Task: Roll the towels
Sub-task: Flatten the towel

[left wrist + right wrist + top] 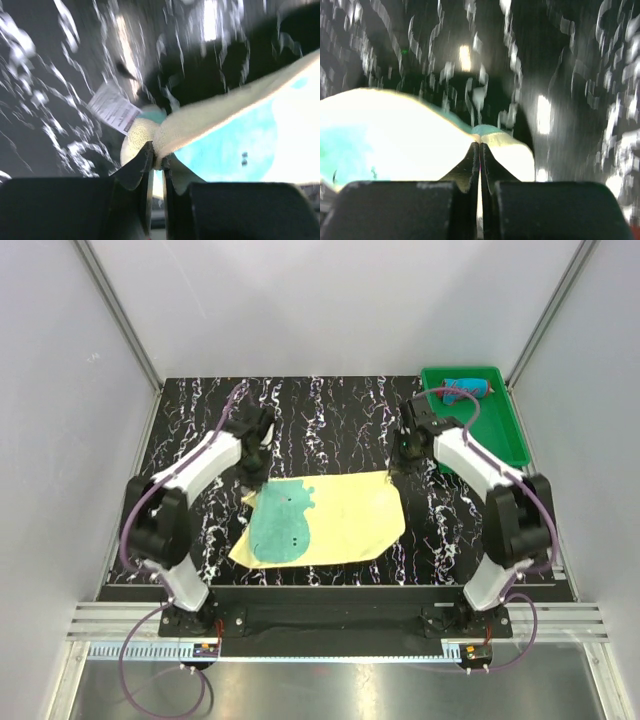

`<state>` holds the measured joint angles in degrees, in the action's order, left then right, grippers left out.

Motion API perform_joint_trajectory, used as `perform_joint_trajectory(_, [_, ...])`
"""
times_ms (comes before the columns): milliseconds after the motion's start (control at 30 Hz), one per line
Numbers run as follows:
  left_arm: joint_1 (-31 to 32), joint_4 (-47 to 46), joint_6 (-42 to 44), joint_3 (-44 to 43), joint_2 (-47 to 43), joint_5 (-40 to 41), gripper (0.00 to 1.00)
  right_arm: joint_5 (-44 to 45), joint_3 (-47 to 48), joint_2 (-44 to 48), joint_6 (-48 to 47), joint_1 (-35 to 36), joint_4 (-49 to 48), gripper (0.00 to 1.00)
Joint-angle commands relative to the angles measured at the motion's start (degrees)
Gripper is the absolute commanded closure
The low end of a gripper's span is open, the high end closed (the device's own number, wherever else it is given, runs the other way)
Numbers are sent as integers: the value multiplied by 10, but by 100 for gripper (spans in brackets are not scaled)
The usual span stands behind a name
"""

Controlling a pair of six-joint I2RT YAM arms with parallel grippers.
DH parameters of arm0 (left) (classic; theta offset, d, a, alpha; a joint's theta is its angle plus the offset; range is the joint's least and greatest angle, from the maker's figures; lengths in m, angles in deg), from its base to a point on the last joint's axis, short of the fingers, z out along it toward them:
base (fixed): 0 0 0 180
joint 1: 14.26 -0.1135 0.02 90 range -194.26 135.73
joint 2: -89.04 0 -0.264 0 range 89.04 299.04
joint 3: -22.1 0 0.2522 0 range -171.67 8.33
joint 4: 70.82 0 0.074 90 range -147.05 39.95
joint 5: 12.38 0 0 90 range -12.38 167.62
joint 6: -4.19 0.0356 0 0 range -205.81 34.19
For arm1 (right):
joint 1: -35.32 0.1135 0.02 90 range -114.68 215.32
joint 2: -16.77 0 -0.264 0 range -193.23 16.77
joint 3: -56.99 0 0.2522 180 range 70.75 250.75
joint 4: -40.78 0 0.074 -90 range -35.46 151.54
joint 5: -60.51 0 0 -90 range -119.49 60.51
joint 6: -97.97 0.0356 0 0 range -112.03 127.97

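1. The green tray (505,430) stands at the far right corner of the black marbled counter (330,430). It serves as the reference for all places below.
2. The red towel (466,390), a short roll with blue blotches, lies inside the tray at its far end.
3. The yellow towel (350,520) (210,125) (395,130) lies spread open on the counter, outside the tray, to its left and nearer the arm bases. Its teal patch (282,530) covers the end away from the tray.
4. The left pincer (250,478) (157,159) is at the yellow towel's far corner on the side away from the tray. Its fingers pinch that corner, with cloth bunched between the tips. A white label (114,107) shows beside the pinched corner.
5. The right pincer (403,455) (479,147) is just left of the tray, at the yellow towel's far corner nearest it. Its fingers are pressed together on the cloth edge, which rises to the tips.
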<state>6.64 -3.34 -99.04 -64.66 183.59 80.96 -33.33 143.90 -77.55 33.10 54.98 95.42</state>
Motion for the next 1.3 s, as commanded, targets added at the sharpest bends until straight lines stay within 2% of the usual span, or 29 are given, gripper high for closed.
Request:
perform_joint_trajectory(0, [-3, -25, 18, -88, 67, 80, 87, 19, 81, -80, -28, -27, -47, 100])
perform_joint_trajectory(100, [-7, -10, 20, -156, 148, 105, 84, 9, 132, -152, -37, -39, -51, 100])
perform_joint_trajectory(133, [-9, -5, 20, -173, 166, 116, 80, 11, 147, -169, -39, -45, -48, 100])
perform_joint_trajectory(200, [-11, 5, 22, -224, 220, 128, 64, 16, 194, -214, -40, -51, -35, 100])
perform_joint_trajectory(267, [-16, 30, 24, -291, 277, 168, 52, -2, 228, -235, -38, -59, -25, 100])
perform_joint_trajectory(300, [-18, 45, 24, -311, 293, 184, 35, -11, 256, -248, -36, -60, -24, 96])
perform_joint_trajectory(333, [-26, 53, 23, -327, 307, 204, 30, -25, 271, -254, -36, -60, -22, 83])
perform_joint_trajectory(367, [-31, 68, 16, -354, 326, 209, 27, -29, 285, -259, -38, -60, -14, 46])
perform_joint_trajectory(433, [-41, 73, 6, -356, 325, 202, 25, -19, 306, -256, -41, -60, -6, 32])
perform_joint_trajectory(500, [-40, 34, -1, -302, 270, 201, 20, -3, 280, -227, -46, -60, -9, 23])
perform_joint_trajectory(533, [-39, 19, -4, -278, 246, 200, 12, 14, 263, -211, -46, -60, -13, 21])
perform_joint_trajectory(667, [-39, -16, -24, -204, 122, 207, 10, 30, 137, -91, -34, -60, -50, 17])
perform_joint_trajectory(700, [-38, -18, -27, -189, 105, 213, 1, 25, 111, -69, -23, -60, -59, 16])
perform_joint_trajectory(800, [-37, -19, -36, -142, 49, 228, 1, 7, 8, 11, 3, -60, -85, 16])
perform_joint_trajectory(867, [-34, -26, -39, -110, 16, 204, 1, 5, -60, 57, 14, -60, -101, 16])
perform_joint_trajectory(1000, [-7, -28, -39, -57, -30, 180, 1, 7, -130, 85, 33, -60, -112, 17])
perform_joint_trajectory(1133, [20, -32, -40, -1, -84, 164, 1, -34, -175, 83, 41, -60, -133, 22])
perform_joint_trajectory(1267, [22, -70, -30, 76, -151, 141, 1, -65, -212, 71, 63, -60, -167, 28])
